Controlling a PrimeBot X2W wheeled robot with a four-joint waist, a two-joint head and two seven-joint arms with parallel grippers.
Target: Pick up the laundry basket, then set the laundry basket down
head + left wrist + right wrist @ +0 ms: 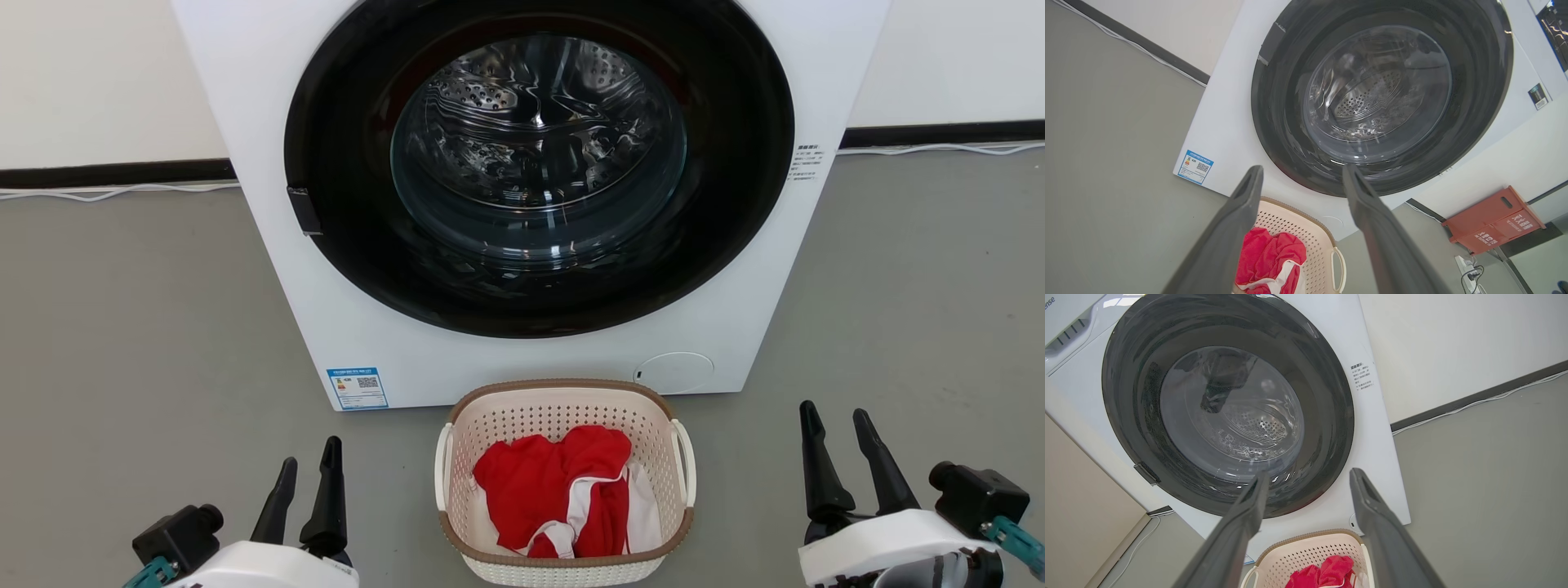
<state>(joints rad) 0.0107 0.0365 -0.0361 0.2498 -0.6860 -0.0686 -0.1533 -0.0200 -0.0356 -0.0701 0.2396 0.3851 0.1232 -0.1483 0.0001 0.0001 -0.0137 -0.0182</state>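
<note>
The laundry basket [563, 412] stands on the grey floor just before the washing machine, cream-white and perforated with a brown rim and white loop handles at both sides. Red and white clothes [563, 490] lie inside it. My left gripper [310, 453] is at the lower left, open, well to the left of the basket. Over at the lower right, my right gripper [837, 412] is open and well to the right of it. The basket [1306, 232] sits low between the fingers in the left wrist view, and the basket [1310, 549] lies at the bottom of the right wrist view.
A white front-loading washing machine [245, 82] with a round dark glass door [539, 163] rises directly behind the basket. A white cable [114, 192] runs along the wall base. A red box [1492, 220] and a power strip [1466, 265] sit right of the machine.
</note>
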